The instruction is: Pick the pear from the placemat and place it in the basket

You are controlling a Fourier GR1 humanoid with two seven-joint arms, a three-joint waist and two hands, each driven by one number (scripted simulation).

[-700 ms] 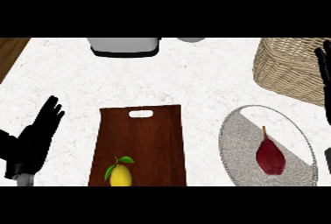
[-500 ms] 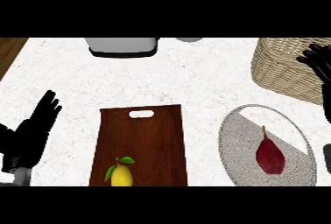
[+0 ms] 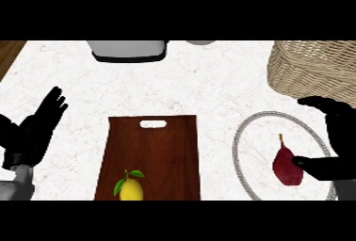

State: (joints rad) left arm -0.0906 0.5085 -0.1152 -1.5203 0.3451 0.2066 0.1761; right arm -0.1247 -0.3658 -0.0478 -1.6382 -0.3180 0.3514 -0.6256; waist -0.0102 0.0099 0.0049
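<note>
Pear (image 3: 287, 165) on placemat (image 3: 259, 141), right edge hidden by right hand (image 3: 342, 136) thumb; fingers arched wide, nothing pinched. Left hand (image 3: 35, 134) fingers straight.

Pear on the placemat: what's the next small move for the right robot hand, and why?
Probably curl the right robot hand round the pear: its thumb meets the pear's right side, its fingers arch open above, and the pear lies ungrasped on the placemat, so lifting toward the basket cannot start.

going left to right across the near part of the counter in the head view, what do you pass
left hand → cutting board → pear → right hand
</note>
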